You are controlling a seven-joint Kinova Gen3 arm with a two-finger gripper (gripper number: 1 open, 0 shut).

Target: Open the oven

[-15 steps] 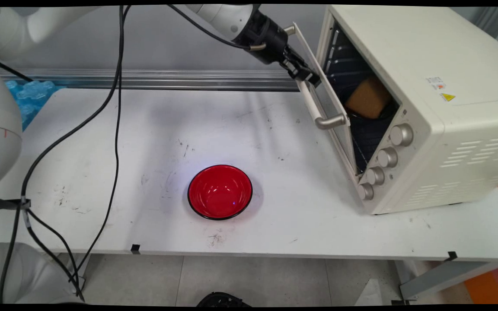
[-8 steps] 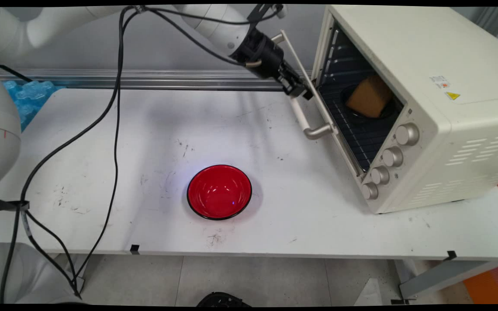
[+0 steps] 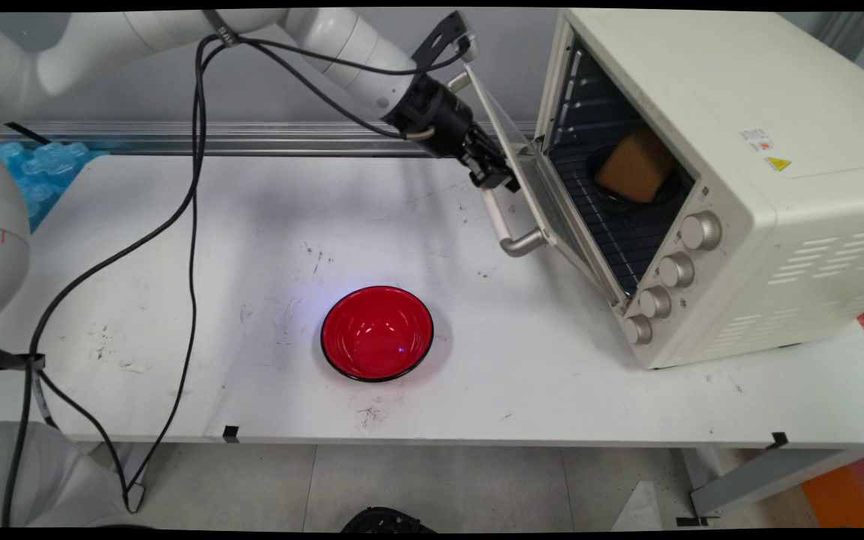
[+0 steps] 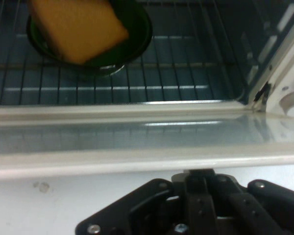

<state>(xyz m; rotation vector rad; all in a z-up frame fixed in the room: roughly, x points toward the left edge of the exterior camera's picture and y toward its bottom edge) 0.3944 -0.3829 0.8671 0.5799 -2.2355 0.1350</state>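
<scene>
Bowl (image 3: 377, 334), red, stands alone on the table. My claw (image 3: 495, 180) is at the handle (image 3: 495, 216) of the half-open oven door (image 3: 544, 206); I cannot tell if it pinches. If it slips off, the door may drop hard and shake the sponge (image 3: 636, 174) in its dish inside the oven (image 3: 747, 150).

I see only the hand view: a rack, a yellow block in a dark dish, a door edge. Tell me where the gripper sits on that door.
Observer: The gripper is at the handle on the outer side of the oven door, roughly midway along it.
Operator: Report how far the door is open.
Observer: Partly; it leans outward from the oven and is not level.
Operator: Name what stands outside the oven.
Observer: An empty red bowl on the white table, to the picture's left of the oven and apart from it.
</scene>
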